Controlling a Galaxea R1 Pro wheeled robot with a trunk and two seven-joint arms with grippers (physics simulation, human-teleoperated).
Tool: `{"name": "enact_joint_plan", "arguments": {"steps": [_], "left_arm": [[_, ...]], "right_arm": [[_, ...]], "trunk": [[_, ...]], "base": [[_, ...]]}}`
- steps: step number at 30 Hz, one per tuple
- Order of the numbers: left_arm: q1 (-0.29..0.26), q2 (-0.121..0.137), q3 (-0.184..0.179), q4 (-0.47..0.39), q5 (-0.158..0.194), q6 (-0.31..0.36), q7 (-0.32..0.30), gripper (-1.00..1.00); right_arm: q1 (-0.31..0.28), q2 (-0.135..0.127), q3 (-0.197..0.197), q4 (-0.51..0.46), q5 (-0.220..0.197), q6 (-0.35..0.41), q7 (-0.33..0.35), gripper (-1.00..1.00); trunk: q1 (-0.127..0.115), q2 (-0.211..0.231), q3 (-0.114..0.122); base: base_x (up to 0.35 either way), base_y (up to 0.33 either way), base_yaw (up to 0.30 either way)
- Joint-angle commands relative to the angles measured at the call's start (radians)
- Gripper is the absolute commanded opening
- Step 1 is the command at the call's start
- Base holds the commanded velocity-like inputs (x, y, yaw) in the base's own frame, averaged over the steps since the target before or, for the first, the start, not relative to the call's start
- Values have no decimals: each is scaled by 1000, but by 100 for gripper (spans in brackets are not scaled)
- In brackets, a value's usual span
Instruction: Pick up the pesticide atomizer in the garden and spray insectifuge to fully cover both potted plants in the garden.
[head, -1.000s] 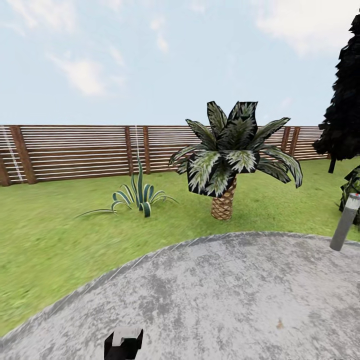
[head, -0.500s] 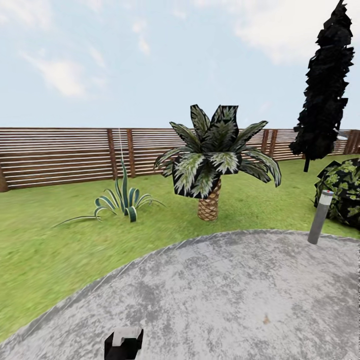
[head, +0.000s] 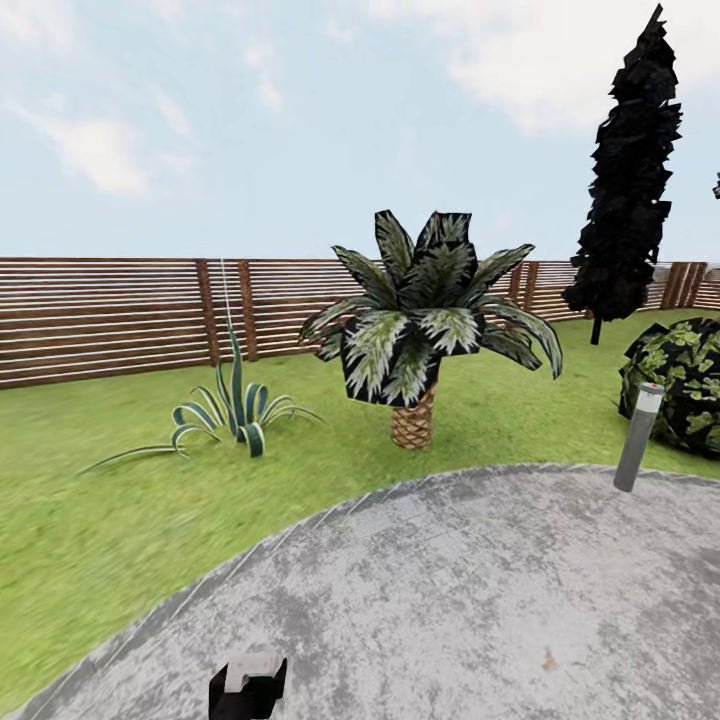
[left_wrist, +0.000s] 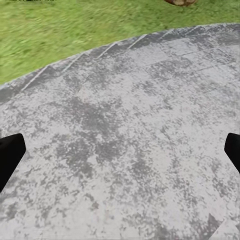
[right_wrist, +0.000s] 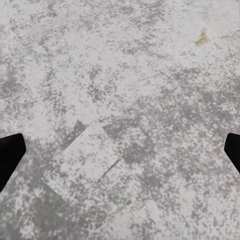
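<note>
The pesticide atomizer and both potted plants are out of view. I stand on the round mottled grey patio (head: 470, 590) of the garden, facing lawn (head: 120, 510) and the wooden fence (head: 110, 315). In the left wrist view my left gripper (left_wrist: 120, 155) is open, its dark fingertips (left_wrist: 10, 155) far apart over bare paving near the grass edge. My right gripper (right_wrist: 120, 152) is open too, over paving with nothing between its fingers (right_wrist: 10, 152). A black-and-white piece of my left arm (head: 247, 688) pokes in at the bottom of the head view.
A short palm with a scaly trunk (head: 425, 335) stands just beyond the patio's rim. A spiky striped plant (head: 232, 410) grows on the lawn at the left. At the right are a grey bollard lamp (head: 638, 436), a dark bush (head: 685, 385) and a tall dark tree (head: 625, 180).
The head view has swung to the right: palm, spiky plant and bollard slid left in the picture, and the tall dark tree and the bush came in. Nothing itself moved.
</note>
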Motion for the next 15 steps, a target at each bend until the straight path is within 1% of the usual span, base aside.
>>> {"name": "enact_joint_plan", "arguments": {"steps": [1, 2, 6, 8, 15], "left_arm": [[-1, 0, -1, 1, 1, -3, -1, 100], [-1, 0, -1, 1, 1, -3, -1, 100], [-1, 0, -1, 1, 1, -3, -1, 100], [-1, 0, -1, 1, 1, -4, -1, 100], [-1, 0, -1, 1, 1, -3, -1, 100]], "right_arm": [[0, 0, -1, 0, -1, -3, 0, 100], [0, 0, -1, 0, -1, -3, 0, 100], [0, 0, -1, 0, -1, -3, 1, 100], [0, 0, 0, 1, -1, -3, 2, 100], [0, -1, 2, 2, -1, -4, 4, 100]], "trunk": [[1, -1, -1], [1, -1, -1], [1, -1, 0], [1, -1, 0], [1, -1, 0]], "base": [[266, 233, -13], [267, 233, -38], [267, 233, -197], [267, 233, -112], [267, 233, -20]]}}
